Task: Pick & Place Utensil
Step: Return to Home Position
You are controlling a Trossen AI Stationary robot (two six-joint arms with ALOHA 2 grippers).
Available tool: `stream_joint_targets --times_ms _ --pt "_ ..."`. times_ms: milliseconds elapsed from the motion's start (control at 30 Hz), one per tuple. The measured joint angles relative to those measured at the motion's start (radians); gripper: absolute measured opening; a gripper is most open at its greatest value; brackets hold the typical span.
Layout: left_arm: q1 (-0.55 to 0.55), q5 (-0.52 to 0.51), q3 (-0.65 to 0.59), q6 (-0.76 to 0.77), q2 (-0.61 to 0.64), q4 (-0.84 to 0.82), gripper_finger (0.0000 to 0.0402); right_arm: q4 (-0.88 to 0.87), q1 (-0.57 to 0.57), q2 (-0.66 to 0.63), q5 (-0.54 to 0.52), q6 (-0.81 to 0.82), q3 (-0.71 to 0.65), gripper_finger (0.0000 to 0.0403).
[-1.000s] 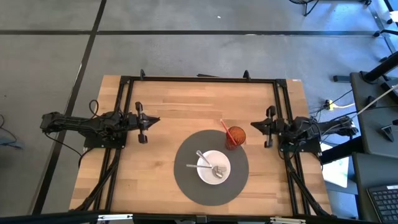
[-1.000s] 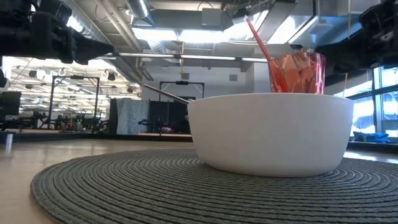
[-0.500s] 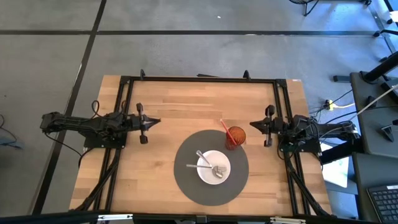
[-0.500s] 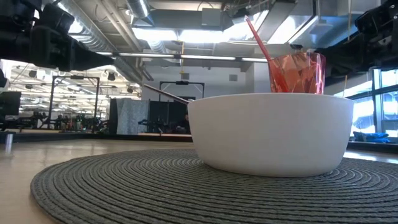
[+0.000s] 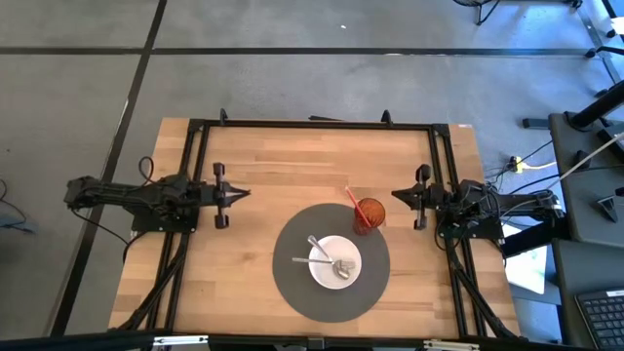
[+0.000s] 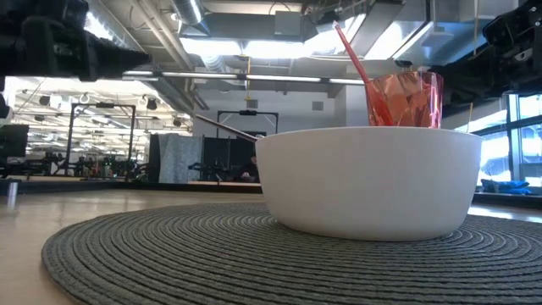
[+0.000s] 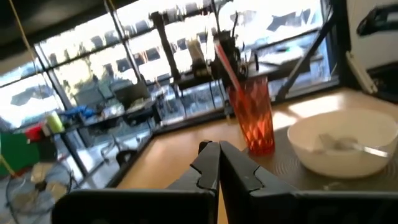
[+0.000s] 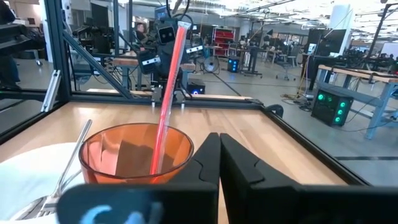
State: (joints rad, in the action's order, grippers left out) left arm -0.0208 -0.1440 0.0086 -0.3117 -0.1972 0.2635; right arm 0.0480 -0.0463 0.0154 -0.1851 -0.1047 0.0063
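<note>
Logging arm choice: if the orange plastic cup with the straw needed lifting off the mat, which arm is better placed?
Probably right: the right claw, shut, hangs just beside the translucent orange plastic cup on the round gray woven mat. The left claw, also shut, is farther away.

We record a round gray mat [image 5: 292, 283] of woven, ribbed texture lying flat on the wooden surface [image 5: 273, 166], towards its near edge. A white bowl [image 5: 322, 281] stands upright close to the mat's middle. Two metal utensils [image 5: 322, 251] lie inside it, handles resting on the left rim. From above we cannot tell which is the fork. An orange cup [image 5: 369, 214], translucent and faceted, stands upright at the mat's far-right rim, just beside the bowl. An orange straw [image 5: 353, 202] stands in the cup, leaning over its rim towards the far left.
</note>
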Motion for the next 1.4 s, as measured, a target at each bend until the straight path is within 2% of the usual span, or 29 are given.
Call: stream_joint_targets --times_ms 267,433,533,733,833,1133,1267,1400 --pt "0.0 0.025 0.0 -0.019 0.118 -0.004 0.0002 -0.001 0.0 0.0 0.005 0.019 0.0 0.0004" --pt "0.012 -0.009 0.0 -0.035 0.193 -0.057 0.0001 -0.001 0.0 0.0 0.006 0.034 0.0 0.0004" --pt "0.024 -0.007 0.0 -0.042 0.197 -0.106 0.0002 -0.001 0.0 0.0 0.006 0.039 0.0 0.0005" --pt "0.042 0.104 0.0 -0.031 0.197 -0.216 0.0001 -0.004 0.0 0.004 0.026 0.028 0.001 0.0005" --pt "0.043 0.119 0.0 -0.013 0.197 -0.237 0.0002 -0.005 0.0 0.004 0.031 0.027 0.001 0.0005" --pt "0.043 0.122 0.0 0.013 0.197 -0.25 0.0002 -0.006 0.0 0.011 0.03 0.019 0.001 0.0005" --pt "0.039 0.185 0.0 0.04 0.188 -0.245 0.0001 -0.005 0.0 0.013 0.03 0.019 0.001 0.0005" --pt "0.034 0.186 0.0 0.065 0.183 -0.244 0.0002 -0.005 0.0 0.031 0.03 0.026 0.001 0.0005"
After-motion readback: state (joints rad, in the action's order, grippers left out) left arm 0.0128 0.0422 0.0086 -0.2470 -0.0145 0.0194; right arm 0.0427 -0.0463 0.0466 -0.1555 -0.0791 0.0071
